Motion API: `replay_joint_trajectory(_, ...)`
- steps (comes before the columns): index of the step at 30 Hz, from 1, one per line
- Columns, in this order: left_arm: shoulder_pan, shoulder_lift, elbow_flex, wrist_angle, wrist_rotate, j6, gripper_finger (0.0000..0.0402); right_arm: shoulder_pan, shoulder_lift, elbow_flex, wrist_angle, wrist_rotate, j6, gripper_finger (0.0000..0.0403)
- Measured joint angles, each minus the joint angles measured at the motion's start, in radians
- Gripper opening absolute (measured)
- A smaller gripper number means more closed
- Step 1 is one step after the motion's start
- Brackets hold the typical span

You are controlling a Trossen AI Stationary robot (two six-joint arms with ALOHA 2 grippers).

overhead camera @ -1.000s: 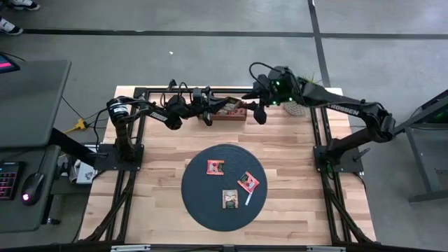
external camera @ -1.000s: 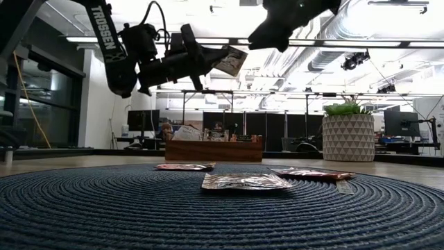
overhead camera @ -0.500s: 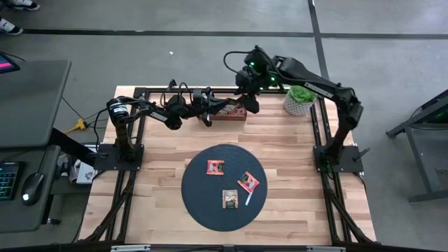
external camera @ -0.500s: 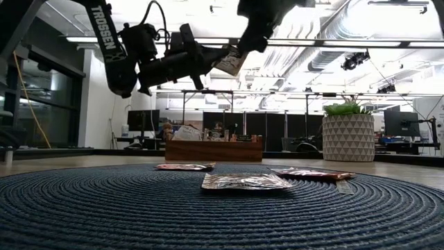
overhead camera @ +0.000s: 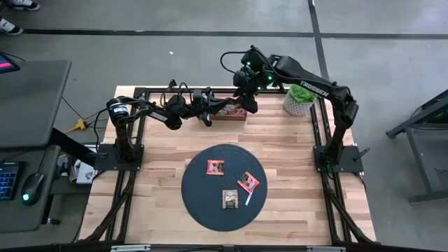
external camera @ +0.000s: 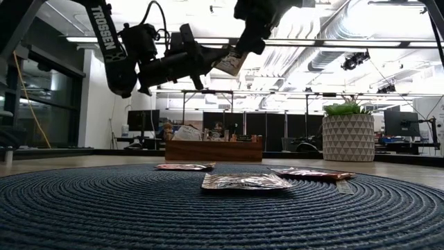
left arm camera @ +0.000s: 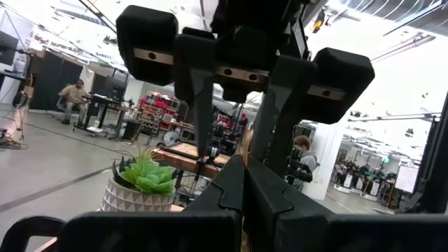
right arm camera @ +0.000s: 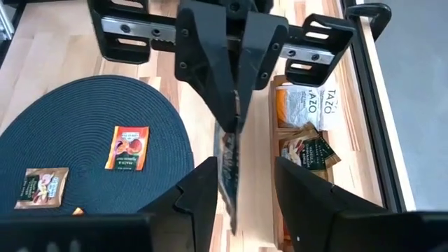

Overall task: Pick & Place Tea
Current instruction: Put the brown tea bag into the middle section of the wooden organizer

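Note:
My left gripper [overhead camera: 217, 110] is shut on a tea sachet [external camera: 230, 64], held high above the wooden tea box [overhead camera: 229, 113] at the table's far edge. My right gripper [overhead camera: 246, 105] is open and comes at the same sachet from the far right. Its fingers [right arm camera: 203, 189] stand on either side of the sachet [right arm camera: 228, 157] without touching it. Three more sachets lie flat on the dark round mat [overhead camera: 199, 185]: a red one [overhead camera: 215, 167], another red one [overhead camera: 247, 183] and a brown-green one [overhead camera: 229, 199]. My left gripper pinches the sachet between its two shut fingers [right arm camera: 210, 63], at the sachet's left edge [external camera: 220, 62]. The fingers come level from the table's left. The sachet is lifted clear above the box and stands on edge, sticking out past the fingertips toward the right gripper.
The wooden box holds more sachets [right arm camera: 308, 133]. A potted plant [overhead camera: 297, 101] stands at the far right corner. A thin white strip [overhead camera: 247, 200] lies on the mat beside the brown-green sachet. Bare wood surrounds the mat.
My right gripper has swung from over the box's right end toward the table's left and far edge, up to the sachet held by my left gripper. Its fingers now stand either side of it. The left arm and the sachet have stayed in place.

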Motion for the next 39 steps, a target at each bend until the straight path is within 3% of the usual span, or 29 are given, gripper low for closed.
replay_joint_trajectory(13, 0.000, 0.000, 0.000, 0.000, -0.004, 0.000, 0.0000, 0.015, 0.017, -0.001, -0.006, 0.012, 0.003, 0.0122)
replay_joint_trajectory(20, 0.000, 0.000, 0.000, 0.000, -0.004, -0.008, 0.0000, 0.015, 0.015, -0.001, -0.023, 0.002, -0.057, 0.0011)
replay_joint_trajectory(34, 0.001, 0.000, 0.000, -0.014, -0.023, -0.001, 0.0001, 0.017, 0.018, -0.001, -0.033, 0.001, -0.063, 0.0001)
replay_joint_trajectory(39, 0.001, -0.001, -0.001, -0.003, -0.040, 0.019, 0.0029, 0.016, 0.017, -0.063, -0.028, -0.003, -0.051, 0.0001)
